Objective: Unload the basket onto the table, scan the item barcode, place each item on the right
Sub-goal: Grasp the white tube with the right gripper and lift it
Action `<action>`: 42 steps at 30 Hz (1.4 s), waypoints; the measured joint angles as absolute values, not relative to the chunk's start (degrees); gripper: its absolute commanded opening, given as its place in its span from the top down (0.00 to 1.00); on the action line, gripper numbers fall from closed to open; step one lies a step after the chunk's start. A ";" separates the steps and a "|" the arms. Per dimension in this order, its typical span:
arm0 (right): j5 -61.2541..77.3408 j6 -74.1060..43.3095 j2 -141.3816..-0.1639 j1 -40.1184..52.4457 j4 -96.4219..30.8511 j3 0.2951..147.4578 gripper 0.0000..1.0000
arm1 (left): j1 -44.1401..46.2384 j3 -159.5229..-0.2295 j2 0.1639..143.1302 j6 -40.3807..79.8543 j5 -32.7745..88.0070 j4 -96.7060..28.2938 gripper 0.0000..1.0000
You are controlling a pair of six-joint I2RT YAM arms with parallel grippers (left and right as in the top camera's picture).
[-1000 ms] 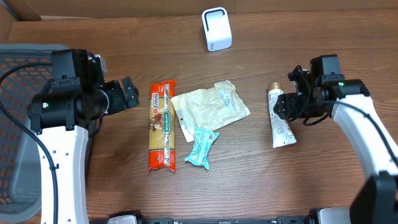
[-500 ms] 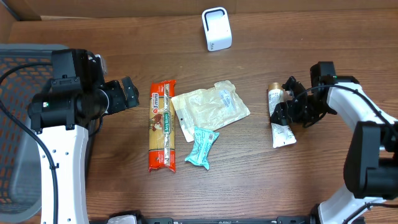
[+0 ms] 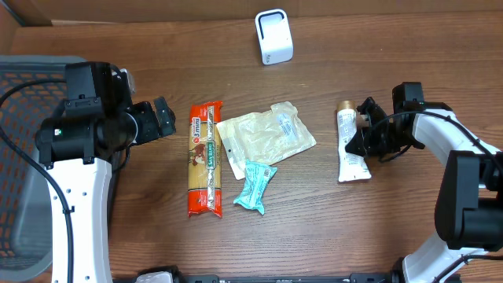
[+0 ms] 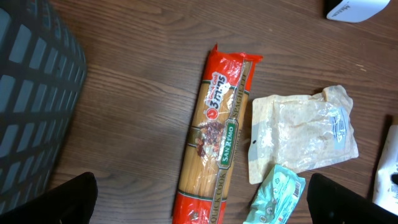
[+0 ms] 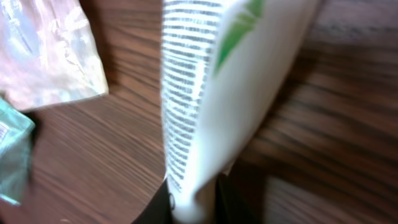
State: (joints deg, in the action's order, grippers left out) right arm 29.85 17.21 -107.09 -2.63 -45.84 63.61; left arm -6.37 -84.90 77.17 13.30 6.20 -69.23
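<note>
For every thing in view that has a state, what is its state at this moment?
left gripper: open, holding nothing.
right gripper: shut on the tube.
tube: cap on, on the table, gripped.
pasta packet: sealed, lying flat.
pouch: lying flat.
teal wrapper: lying flat, touching the pouch.
scanner: standing upright.

Your brown wooden table (image 3: 314, 228), on it you have a red spaghetti packet (image 3: 206, 169) lying lengthwise, a pale pouch (image 3: 266, 135) beside it touching a teal wrapper (image 3: 255, 186), a white tube (image 3: 351, 149) to the right, a small white scanner (image 3: 273, 37) near the far edge.
</note>
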 measured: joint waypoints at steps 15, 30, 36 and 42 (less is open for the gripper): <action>54.85 20.36 -106.21 1.41 -53.95 66.26 0.96 | -6.37 -84.90 77.17 13.30 6.20 -69.23 0.01; 64.12 19.88 -79.77 9.10 -47.05 68.82 0.96 | -6.37 -84.90 77.17 13.30 6.20 -69.23 0.00; 65.84 9.39 -76.38 10.28 -38.13 68.90 0.96 | -6.37 -84.90 77.17 13.30 6.20 -69.23 0.00; 66.15 -1.76 -75.70 10.28 -32.05 68.90 0.96 | -6.37 -84.90 77.17 13.30 6.20 -69.23 0.00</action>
